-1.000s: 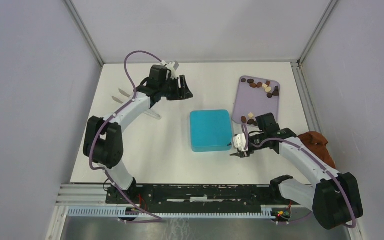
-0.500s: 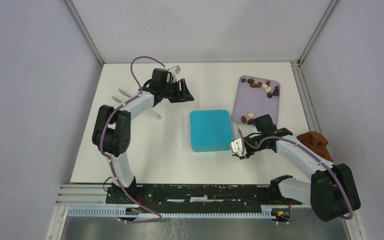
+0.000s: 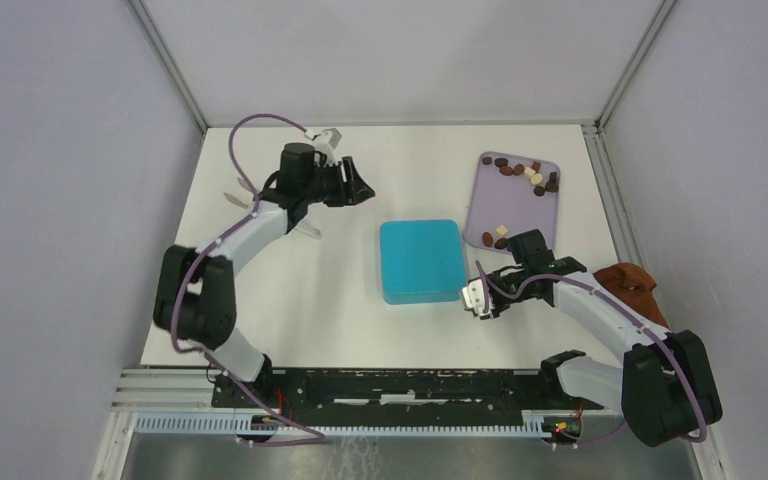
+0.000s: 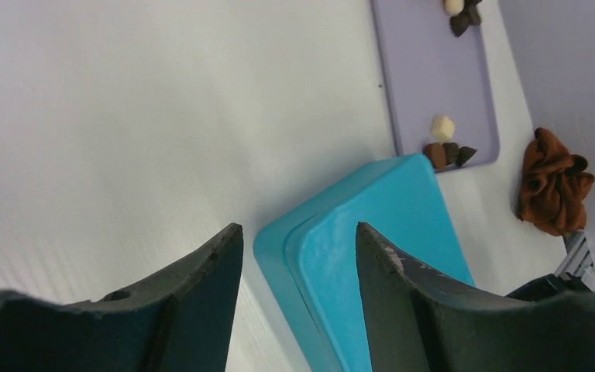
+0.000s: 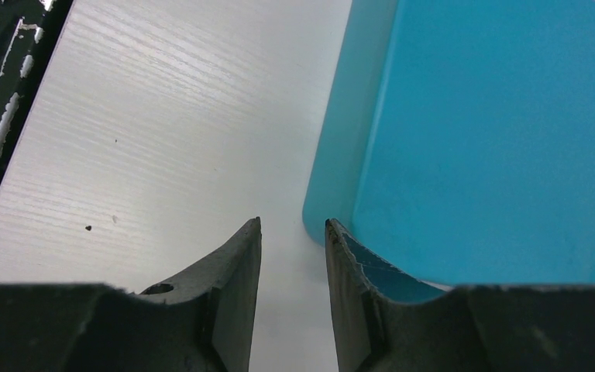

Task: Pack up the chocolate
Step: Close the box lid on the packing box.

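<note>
Small dark, brown and cream chocolate pieces (image 3: 525, 172) lie on a lilac tray (image 3: 520, 205) at the back right, with a few more (image 3: 497, 236) at its near end. A closed teal box (image 3: 420, 260) sits mid-table. My left gripper (image 3: 356, 186) hovers open behind and left of the box, nothing between its fingers; in the left wrist view the left gripper (image 4: 298, 229) frames the box's (image 4: 387, 232) corner. My right gripper (image 3: 475, 297) is low at the box's near right corner, jaws narrowly open and empty. In the right wrist view the right gripper (image 5: 293, 222) has one finger beside the box (image 5: 488, 139).
A reddish-brown cloth (image 3: 632, 285) lies bunched at the right edge. Metal tongs (image 3: 307, 230) lie under my left arm at the back left. The black base rail (image 3: 390, 385) runs along the near edge. Grey walls enclose the table.
My left arm has swung left, carrying its gripper slightly away from the box. My right gripper has edged up to the box's near right corner and its jaws have narrowed.
</note>
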Robot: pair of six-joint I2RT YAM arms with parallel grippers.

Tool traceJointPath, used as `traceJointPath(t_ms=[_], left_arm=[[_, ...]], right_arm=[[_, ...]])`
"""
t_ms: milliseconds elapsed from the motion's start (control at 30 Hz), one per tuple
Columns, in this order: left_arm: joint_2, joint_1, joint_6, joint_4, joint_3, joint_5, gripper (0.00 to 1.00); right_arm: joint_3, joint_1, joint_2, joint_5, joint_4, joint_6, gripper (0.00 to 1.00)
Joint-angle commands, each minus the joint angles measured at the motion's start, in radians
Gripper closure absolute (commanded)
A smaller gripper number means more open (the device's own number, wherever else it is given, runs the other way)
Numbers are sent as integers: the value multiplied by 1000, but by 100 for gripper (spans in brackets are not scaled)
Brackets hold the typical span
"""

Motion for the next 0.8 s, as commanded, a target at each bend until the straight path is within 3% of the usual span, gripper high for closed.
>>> traceJointPath(t_ms=[0, 100, 167, 233, 300, 500, 767], left_arm=[[-246, 1, 9, 119, -55, -98, 36], [-277, 1, 25, 89, -56, -109, 28], [-206, 0, 34, -9, 2, -76, 27], [-77, 2, 53, -128, 88, 11, 33], [-12, 2, 6, -73, 72, 78, 39], [138, 1, -4, -84, 162, 64, 54], [276, -32, 5, -155, 238, 98, 59]], right_arm=[[-2, 3, -36, -8, -6, -28, 58], [0, 5, -43, -9, -11, -31, 58], [-3, 9, -43, -9, -11, -36, 58], [-6, 14, -40, -9, -10, -40, 58], [-9, 18, -34, -9, -11, -41, 58], [-15, 50, -18, 11, 1, -33, 59], [-20, 105, 21, 85, 63, 39, 60]])
